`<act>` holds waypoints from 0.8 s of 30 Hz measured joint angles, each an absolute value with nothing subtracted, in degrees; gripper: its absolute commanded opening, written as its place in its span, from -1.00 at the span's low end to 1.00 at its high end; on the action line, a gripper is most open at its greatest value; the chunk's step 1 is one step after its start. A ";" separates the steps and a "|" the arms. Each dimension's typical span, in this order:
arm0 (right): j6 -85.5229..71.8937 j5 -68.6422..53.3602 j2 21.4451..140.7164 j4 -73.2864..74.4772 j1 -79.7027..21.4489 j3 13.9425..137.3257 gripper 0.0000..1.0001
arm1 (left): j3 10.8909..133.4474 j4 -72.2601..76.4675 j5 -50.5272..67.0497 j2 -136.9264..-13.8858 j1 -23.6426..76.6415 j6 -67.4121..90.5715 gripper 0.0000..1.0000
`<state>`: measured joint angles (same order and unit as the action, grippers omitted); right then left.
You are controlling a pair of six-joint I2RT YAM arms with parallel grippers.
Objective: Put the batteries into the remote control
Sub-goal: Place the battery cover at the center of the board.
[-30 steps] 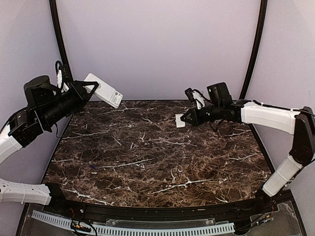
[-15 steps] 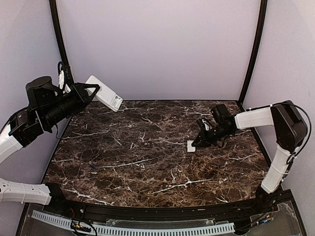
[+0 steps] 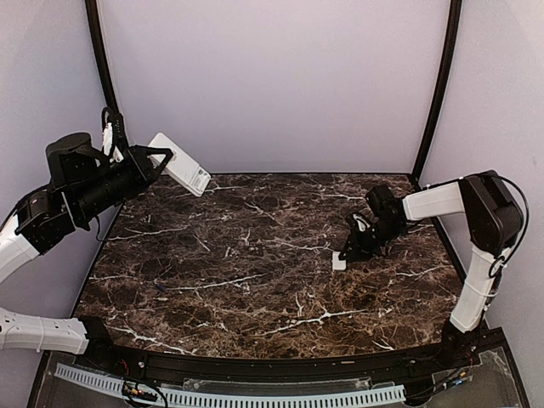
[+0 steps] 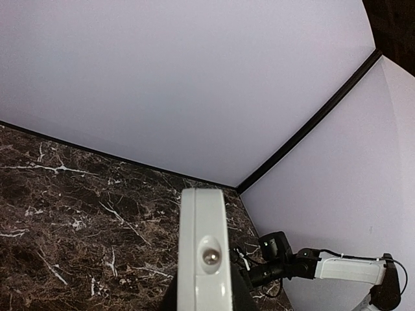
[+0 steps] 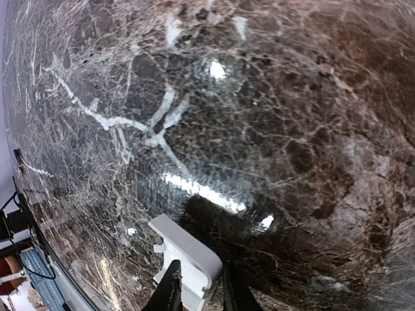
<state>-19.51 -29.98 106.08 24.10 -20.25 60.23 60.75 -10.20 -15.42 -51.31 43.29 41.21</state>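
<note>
On the right of the dark marble bench [image 3: 238, 280], the right arm [image 3: 438, 201] had swung down from its raised pose of a second before. It had brought a small white piece [image 3: 339, 263], probably the battery cover, down to the stone or just above it. The right jaws straddled that piece, one finger at each side; you could not tell whether they still pinched it or had just let go. At the far left, the left arm [image 3: 81, 183] had barely moved. The left jaws were clamped on the remote control [image 3: 180, 163], held in the air above the bench's back left corner, its free end pointing out toward the right arm. With the cover apparently set aside, the compartment would be open for loading. Two small things to load into it, likely the batteries, lay on the left part of the bench.
</note>
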 measured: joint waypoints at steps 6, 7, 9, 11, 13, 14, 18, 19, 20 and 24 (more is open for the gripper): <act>-18.57 -27.57 106.06 26.00 -20.25 61.69 -0.44 | 60.75 -10.24 -15.51 -51.29 43.29 40.86 -1.00; -18.48 -26.96 106.06 26.50 -20.27 62.02 -0.40 | 60.75 -10.26 -15.51 -51.29 43.29 40.84 -1.00; -17.87 -25.39 106.00 28.25 -20.27 63.18 -0.29 | 60.75 -10.28 -15.44 -51.29 43.29 40.84 -1.00; -16.95 -22.57 105.58 30.48 -20.36 64.71 -0.16 | 60.75 -10.35 -15.18 -51.29 43.29 40.84 -1.00; -14.90 -18.63 103.98 32.69 -21.21 66.61 0.23 | 60.75 -10.35 -14.41 -51.29 43.29 40.80 -1.00; -13.41 -16.05 101.93 33.34 -22.57 67.57 0.63 | 60.75 -10.35 -13.93 -51.29 43.29 40.77 -1.00; -6.00 -7.14 88.75 27.38 -36.67 69.97 0.97 | 60.69 -9.54 -11.51 -51.42 43.29 40.80 -1.00; -4.16 -6.42 85.69 24.47 -40.71 70.48 0.97 | 60.69 -9.08 -10.92 -51.55 43.29 40.80 -1.00; -1.50 -5.69 82.32 19.92 -45.93 70.85 0.97 | 60.69 -8.67 -10.35 -51.75 43.29 40.80 -1.00; 6.26 -4.95 76.27 4.47 -58.41 73.19 0.97 | 60.69 -7.14 -6.96 -53.47 43.31 40.80 -1.00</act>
